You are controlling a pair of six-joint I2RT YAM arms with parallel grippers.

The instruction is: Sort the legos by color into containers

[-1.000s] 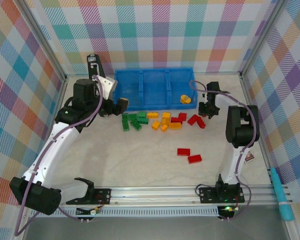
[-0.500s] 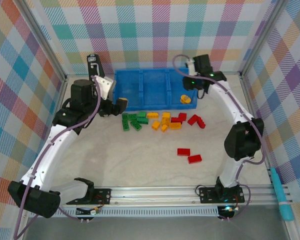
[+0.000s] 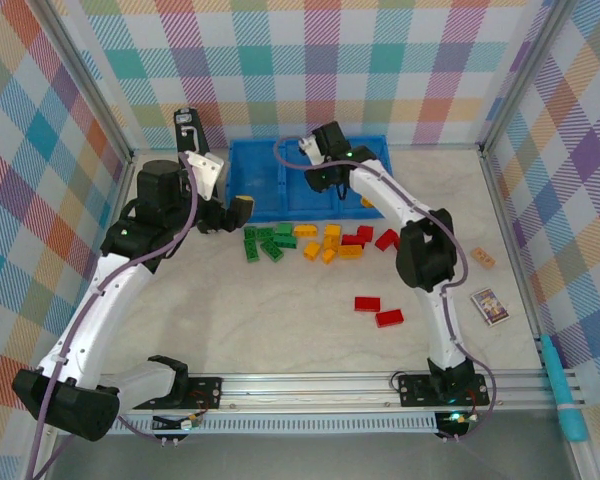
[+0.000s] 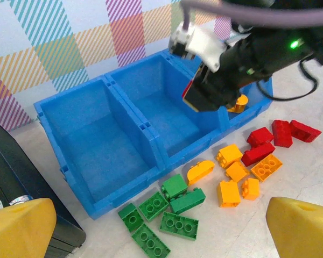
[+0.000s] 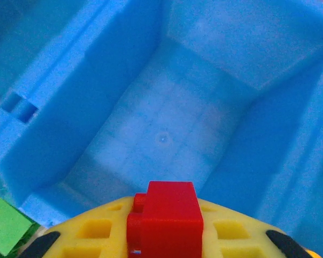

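Gripping a red brick (image 5: 164,212), right tool (image 5: 164,239) hovers; tray's (image 5: 70,107) middle compartment lies below. Release seems next. Left tool (image 4: 161,231) wide.

Tray (image 3: 255,178) sits at the far side of the table (image 3: 280,330), three compartments side by side. Right gripper (image 5: 164,239) hangs over the middle one, pinching a brick (image 5: 164,212). One lego (image 4: 238,102) lies in the right one. Most legos (image 3: 320,240) line up just in front of the tray, with two strays (image 3: 367,303) nearer the arms. Small block (image 3: 483,257) and card (image 3: 489,305) are off right.
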